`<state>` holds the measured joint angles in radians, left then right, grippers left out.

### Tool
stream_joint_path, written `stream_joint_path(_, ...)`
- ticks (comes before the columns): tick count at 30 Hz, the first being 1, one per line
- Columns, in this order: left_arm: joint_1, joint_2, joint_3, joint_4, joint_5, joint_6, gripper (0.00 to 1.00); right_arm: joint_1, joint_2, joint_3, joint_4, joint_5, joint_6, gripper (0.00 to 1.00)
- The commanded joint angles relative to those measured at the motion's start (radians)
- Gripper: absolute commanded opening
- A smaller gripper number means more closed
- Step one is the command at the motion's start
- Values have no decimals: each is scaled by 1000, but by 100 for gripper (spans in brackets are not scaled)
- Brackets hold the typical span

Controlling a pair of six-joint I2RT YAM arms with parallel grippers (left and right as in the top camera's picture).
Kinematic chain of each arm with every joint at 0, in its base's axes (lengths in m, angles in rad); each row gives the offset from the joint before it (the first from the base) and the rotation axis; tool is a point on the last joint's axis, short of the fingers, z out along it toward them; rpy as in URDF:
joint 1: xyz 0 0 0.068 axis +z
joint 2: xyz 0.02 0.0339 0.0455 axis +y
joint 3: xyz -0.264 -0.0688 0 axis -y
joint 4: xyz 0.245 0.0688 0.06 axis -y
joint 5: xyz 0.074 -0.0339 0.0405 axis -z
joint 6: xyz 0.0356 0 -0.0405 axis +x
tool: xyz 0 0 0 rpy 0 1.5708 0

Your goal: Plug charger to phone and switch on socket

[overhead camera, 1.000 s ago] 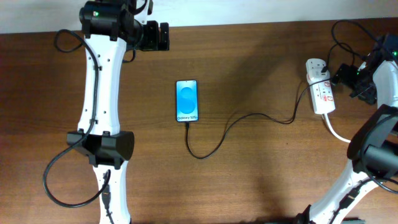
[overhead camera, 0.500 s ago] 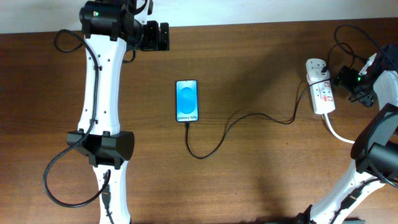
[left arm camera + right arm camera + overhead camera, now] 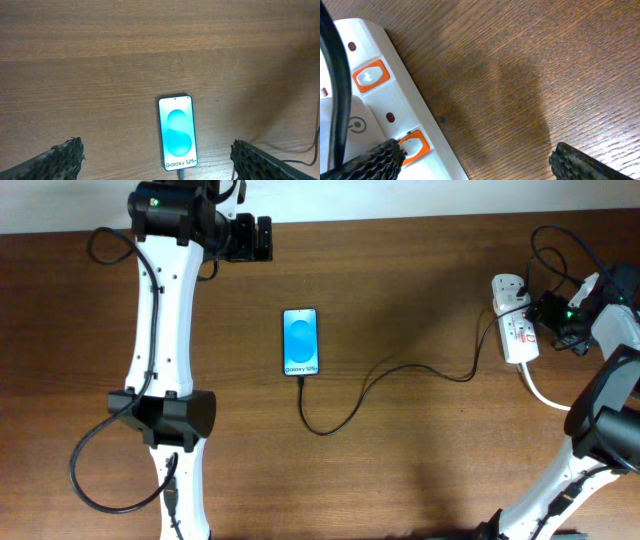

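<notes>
The phone lies flat mid-table with a lit blue screen; it also shows in the left wrist view. The charger's thin black cable runs from the phone's near end in a loop to a white adapter on the socket. Its plug tip sits in the phone. My right gripper is open at the socket's right edge. In the right wrist view its left finger overlaps an orange switch. My left gripper is open and empty, far above the phone.
The socket's thick white cord trails toward the right table edge. A second orange switch and the black cable show on the socket in the right wrist view. The table's back edge runs behind the left gripper.
My right gripper has moved left, closer onto the socket's right side. The left arm, phone and cable have not moved.
</notes>
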<state>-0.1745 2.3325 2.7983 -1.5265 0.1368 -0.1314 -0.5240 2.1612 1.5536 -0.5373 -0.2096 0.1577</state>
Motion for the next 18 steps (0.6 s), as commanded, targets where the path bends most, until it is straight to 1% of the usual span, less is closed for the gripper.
stream_joint_path(1, 1, 3, -2, -2, -14, -10, 99, 1, 7, -13, 3, -15, 7, 99)
stream_joint_path(7, 1, 3, -2, -2, -14, -9, 99, 1, 8, -13, 3, -16, 7, 98)
stream_joint_path(10, 1, 3, -2, -2, -14, -9, 99, 1, 38, -13, 3, -18, 6, 98)
stream_joint_path(12, 1, 3, -2, -2, -14, -10, 100, 1, 71, -13, 3, -72, -11, 98)
stream_joint_path(15, 1, 3, -2, -2, -14, -9, 99, 1, 71, -13, -6, -75, -24, 98)
stream_joint_path(18, 1, 3, -2, -2, -14, -9, 99, 2, 71, -13, -22, -120, -54, 98)
